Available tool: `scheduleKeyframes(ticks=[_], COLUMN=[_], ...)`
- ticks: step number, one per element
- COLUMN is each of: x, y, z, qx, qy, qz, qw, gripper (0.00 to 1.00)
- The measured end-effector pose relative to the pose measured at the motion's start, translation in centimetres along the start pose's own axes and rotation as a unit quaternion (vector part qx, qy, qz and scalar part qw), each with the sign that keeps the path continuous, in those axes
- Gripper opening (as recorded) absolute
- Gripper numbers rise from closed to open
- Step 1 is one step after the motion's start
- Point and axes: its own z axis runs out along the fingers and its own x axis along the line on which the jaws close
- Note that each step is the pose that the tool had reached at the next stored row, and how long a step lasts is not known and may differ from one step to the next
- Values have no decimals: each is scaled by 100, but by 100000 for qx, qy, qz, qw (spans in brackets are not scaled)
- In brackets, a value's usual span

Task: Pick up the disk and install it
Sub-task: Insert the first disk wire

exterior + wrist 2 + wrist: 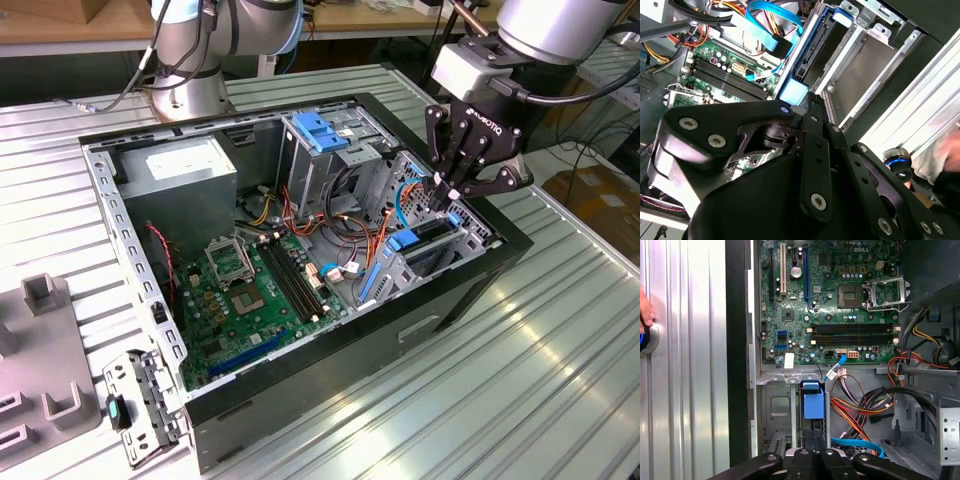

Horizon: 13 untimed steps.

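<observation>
A big open computer case (440, 330) is seen lying on the ribbed metal worktop (560, 380). Inside it, a green board (250, 300) is laid flat, and a grey power box (190, 165) is tucked in a far corner. A bare blue bracket (320, 130) is set high up at the back.

The disk (432, 238) is found in the metal slot at the case's front end, on the exterior view's right. It is stood on its edge and tipped a little, with blue rails along its sides. Part of it is left sticking out of the slot.

The claw (447, 192) is held right over that sticking-out end. Its fingers are drawn together, and the tips are placed at the disk's blue end (813, 402) in the first wrist view. Whether the disk is pinched cannot be told.

Orange, black and blue wires (860, 410) are bunched just beside the slot.
</observation>
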Motion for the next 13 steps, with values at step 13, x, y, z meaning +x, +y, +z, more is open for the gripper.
scheduleKeyframes(ticks=[13], x=[-4], y=[-138], z=[1], qx=[0], qy=[4], qz=[-3], qw=[100000], gripper=[11])
